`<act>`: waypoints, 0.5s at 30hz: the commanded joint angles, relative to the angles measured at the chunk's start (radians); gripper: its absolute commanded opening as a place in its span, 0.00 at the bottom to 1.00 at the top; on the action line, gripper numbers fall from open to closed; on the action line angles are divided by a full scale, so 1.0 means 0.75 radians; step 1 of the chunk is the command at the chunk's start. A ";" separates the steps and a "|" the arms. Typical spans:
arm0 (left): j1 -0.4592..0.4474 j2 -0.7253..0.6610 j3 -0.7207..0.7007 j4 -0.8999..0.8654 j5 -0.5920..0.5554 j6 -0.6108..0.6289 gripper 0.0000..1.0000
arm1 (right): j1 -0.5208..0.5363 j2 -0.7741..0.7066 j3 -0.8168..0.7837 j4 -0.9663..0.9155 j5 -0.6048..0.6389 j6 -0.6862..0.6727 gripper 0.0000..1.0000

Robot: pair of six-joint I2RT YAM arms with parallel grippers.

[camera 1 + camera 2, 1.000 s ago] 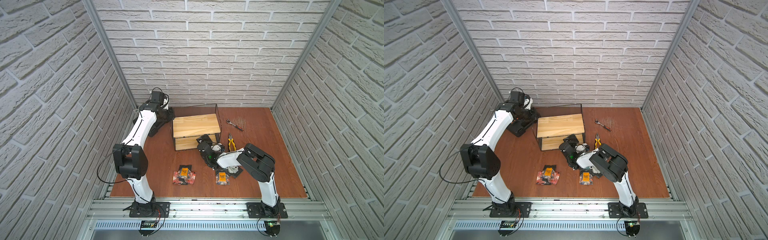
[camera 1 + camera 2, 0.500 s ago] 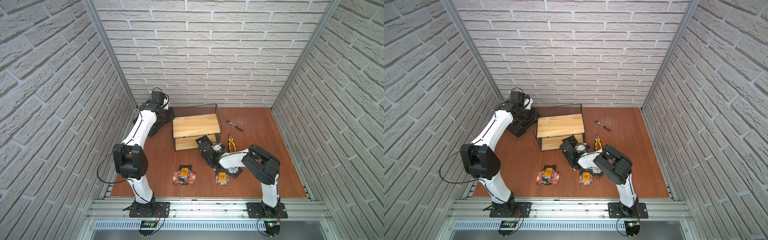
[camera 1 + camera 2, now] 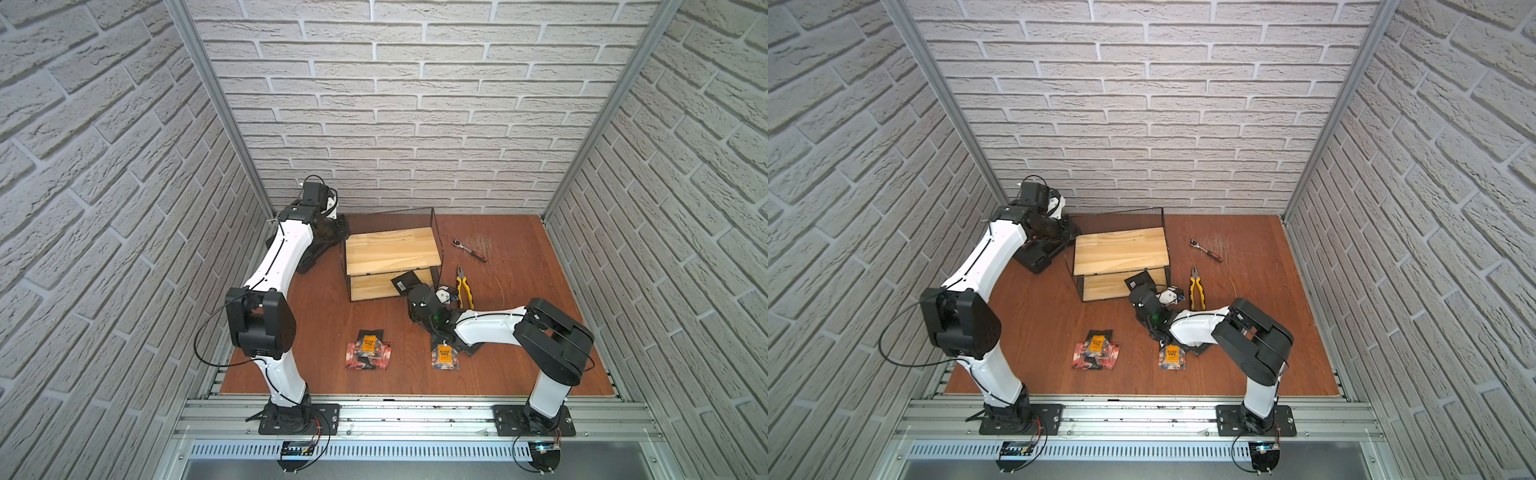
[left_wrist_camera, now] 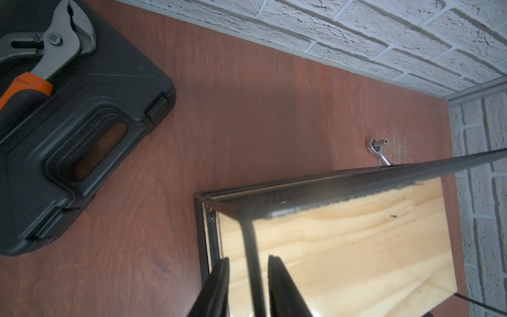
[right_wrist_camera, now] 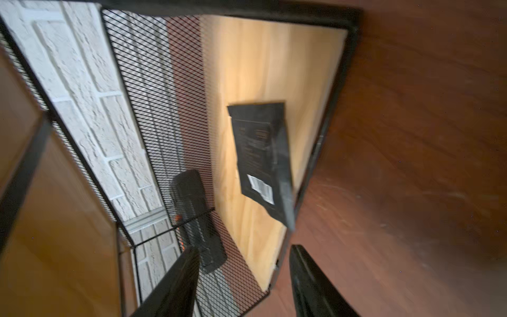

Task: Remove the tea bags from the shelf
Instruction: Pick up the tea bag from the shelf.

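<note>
The reddish-brown wooden worktop point(image 3: 540, 332) is walled on three sides by pale brick panels point(image 3: 415, 124), with an aluminium rail point(image 3: 415, 415) along its front edge. In the worktop's back left corner lies a closed black plastic tool case point(image 4: 82, 123), and on its lid rest grey slip-joint pliers point(image 4: 49, 55) with an orange-and-black grip. Toward the worktop's back right lies a ratchet wrench point(image 3: 469, 249) beside a patch of pale scratches point(image 3: 484, 241). Nearer the worktop's middle, yellow-handled pliers point(image 3: 464, 286) lie flat, jaws pointing to the back.
</note>
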 commanded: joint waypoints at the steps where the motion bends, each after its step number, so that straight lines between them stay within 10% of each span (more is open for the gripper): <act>1: 0.018 0.027 -0.008 -0.085 -0.031 0.042 0.29 | 0.013 0.056 -0.028 0.064 -0.056 -0.016 0.59; 15: 0.019 0.031 -0.001 -0.089 -0.032 0.047 0.29 | -0.018 0.312 0.079 0.164 -0.024 0.053 0.58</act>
